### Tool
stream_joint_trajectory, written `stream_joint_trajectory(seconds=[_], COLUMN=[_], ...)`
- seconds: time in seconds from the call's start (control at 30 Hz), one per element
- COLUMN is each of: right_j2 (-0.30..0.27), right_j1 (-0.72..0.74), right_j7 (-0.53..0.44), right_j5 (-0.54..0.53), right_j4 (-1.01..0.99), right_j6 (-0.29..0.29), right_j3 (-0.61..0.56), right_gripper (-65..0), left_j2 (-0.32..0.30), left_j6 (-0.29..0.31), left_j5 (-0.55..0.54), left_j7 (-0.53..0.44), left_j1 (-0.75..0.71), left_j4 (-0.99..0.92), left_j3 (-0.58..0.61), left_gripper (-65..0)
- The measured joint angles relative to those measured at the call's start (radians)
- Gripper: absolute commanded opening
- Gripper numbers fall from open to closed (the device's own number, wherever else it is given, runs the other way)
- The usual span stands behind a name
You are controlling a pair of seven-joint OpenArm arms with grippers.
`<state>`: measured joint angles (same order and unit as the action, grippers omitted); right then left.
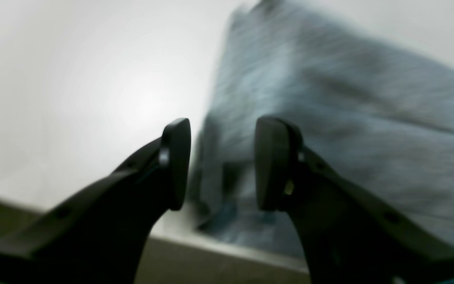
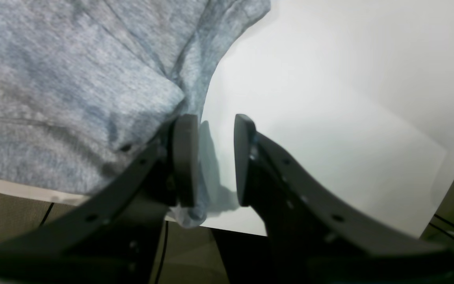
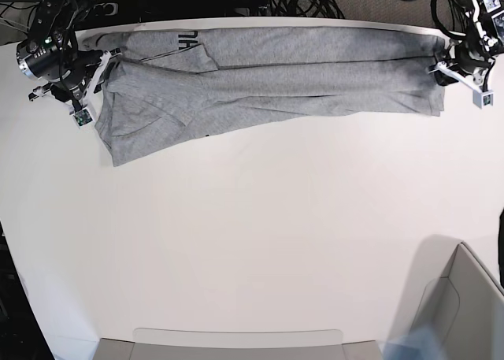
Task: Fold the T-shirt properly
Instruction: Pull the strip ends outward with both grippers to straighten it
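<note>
- The T-shirt [image 3: 268, 80] lies stretched as a long band along the far edge of the white table [image 3: 260, 242], its long axis running side to side, black lettering peeking out near one end.
- The left gripper [image 1: 222, 163] sits at the shirt's plain end, jaws parted with nothing between them; cloth lies just ahead of it.
- The right gripper [image 2: 215, 159] is at the lettered end, released, one jaw at the cloth's edge.
- Neither arm is nearer; each has its own end.

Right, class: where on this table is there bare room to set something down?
The white table is bare from the T-shirt at the far edge down to the near edge. The crowded strip is that far edge, with the left gripper and right gripper at the shirt's ends.
</note>
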<state>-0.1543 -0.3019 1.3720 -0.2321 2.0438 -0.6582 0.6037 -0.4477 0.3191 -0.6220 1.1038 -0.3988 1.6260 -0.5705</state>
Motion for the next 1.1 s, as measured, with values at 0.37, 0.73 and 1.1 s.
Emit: stream_joint_trajectory(seconds=[0.37,0.73,1.1], right_j2=[0.000,-0.021,-0.023], right_j1=[0.000,-0.003,-0.002], right_j7=[0.001,0.001,0.002], right_j5=[0.000,0.000,0.000], right_j4=[0.000,0.000,0.000], right_j6=[0.000,0.000,0.000], right_j3=[0.000,0.000,0.001], right_gripper=[-48.5,-48.5,-48.5], left_j2=[-0.016,-0.023,-0.038], left_j6=[0.006,0.018,0.312], left_j5=[-0.003,-0.034,-0.298], left_j7=[-0.008,-0.138,-0.169], left_j1=[0.022,0.036,0.054], left_j4=[0.007,-0.155,-0.382], left_j3=[0.074,0.127,0.123], left_gripper=[-35.8,-36.5,-50.8])
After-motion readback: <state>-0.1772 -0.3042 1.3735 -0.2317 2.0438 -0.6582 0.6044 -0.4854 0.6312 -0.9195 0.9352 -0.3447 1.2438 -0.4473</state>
